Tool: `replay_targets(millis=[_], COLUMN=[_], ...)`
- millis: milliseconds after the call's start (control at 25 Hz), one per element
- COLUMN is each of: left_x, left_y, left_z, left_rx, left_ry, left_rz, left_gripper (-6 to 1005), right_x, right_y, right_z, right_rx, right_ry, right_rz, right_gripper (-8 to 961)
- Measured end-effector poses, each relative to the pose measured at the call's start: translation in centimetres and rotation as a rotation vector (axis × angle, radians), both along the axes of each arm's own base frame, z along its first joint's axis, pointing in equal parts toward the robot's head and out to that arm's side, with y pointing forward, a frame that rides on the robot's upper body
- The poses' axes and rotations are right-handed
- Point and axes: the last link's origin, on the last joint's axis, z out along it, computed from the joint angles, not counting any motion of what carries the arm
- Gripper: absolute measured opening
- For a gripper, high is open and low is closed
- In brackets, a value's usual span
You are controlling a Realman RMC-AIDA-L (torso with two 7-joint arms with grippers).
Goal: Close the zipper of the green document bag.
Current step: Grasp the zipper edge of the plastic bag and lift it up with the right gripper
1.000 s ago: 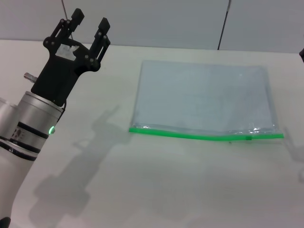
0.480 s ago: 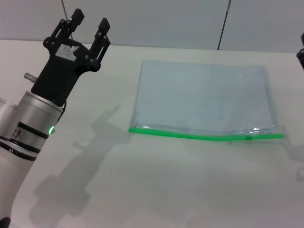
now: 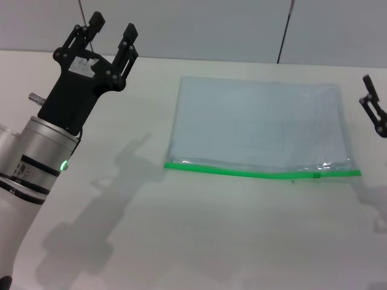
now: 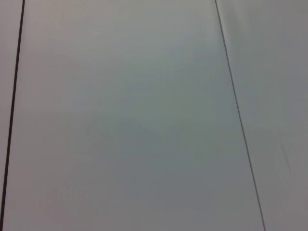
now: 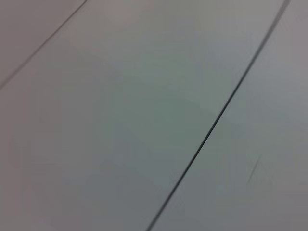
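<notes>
The green document bag (image 3: 260,121) lies flat on the white table (image 3: 181,241), right of centre in the head view. Its zipper (image 3: 242,171) is a bright green strip along the near long edge, with a small dark slider (image 3: 316,176) close to the right end. My left gripper (image 3: 113,27) is held up at the far left, open and empty, well clear of the bag. Part of my right gripper (image 3: 373,109) shows at the right edge, just beyond the bag's right side. Both wrist views show only grey wall panels.
Grey wall panels (image 3: 199,27) with dark seams rise behind the table's far edge. The left arm's shadow (image 3: 103,205) falls on the bare tabletop to the left of the bag.
My right gripper has come into view from the right edge, moving left and down towards the bag's right side. The left gripper has barely shifted. The bag has not moved.
</notes>
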Motion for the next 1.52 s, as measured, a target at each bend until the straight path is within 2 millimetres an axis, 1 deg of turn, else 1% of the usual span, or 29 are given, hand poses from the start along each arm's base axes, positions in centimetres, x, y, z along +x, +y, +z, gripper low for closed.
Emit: replay_targets(millis=[160, 440, 680, 880, 1120, 1200, 1520], left_x=[-0.1, -0.2, -0.3, -0.3, -0.3, -0.3, -0.3], left_y=[0.0, 0.0, -0.1, 0.0, 0.0, 0.0, 0.0], left_z=[0.0, 0.1, 0.1, 0.1, 0.1, 0.1, 0.1], left_rx=[0.0, 0.005, 0.006, 0.006, 0.007, 0.007, 0.006], left_ry=[0.001, 0.005, 0.005, 0.005, 0.006, 0.006, 0.005], left_rz=[0.003, 0.009, 0.011, 0.012, 0.013, 0.012, 0.011], left_gripper=[593, 593, 593, 593, 593, 593, 592], right_x=[1.6, 4.5, 6.4, 7.7, 8.1, 7.9, 6.9], right_y=[-0.7, -1.5, -2.3, -2.6, -2.6, -2.5, -2.4], right_z=[-0.3, -1.4, -1.7, -1.8, -2.7, -3.4, -4.7], right_rx=[0.022, -0.014, -0.029, -0.027, -0.067, -0.089, -0.112], right_ry=[-0.132, -0.344, -0.463, -0.573, -0.678, -0.718, -0.784], right_rz=[-0.07, -0.204, -0.288, -0.355, -0.375, -0.37, -0.331], right_gripper=[819, 819, 820, 820, 820, 820, 819])
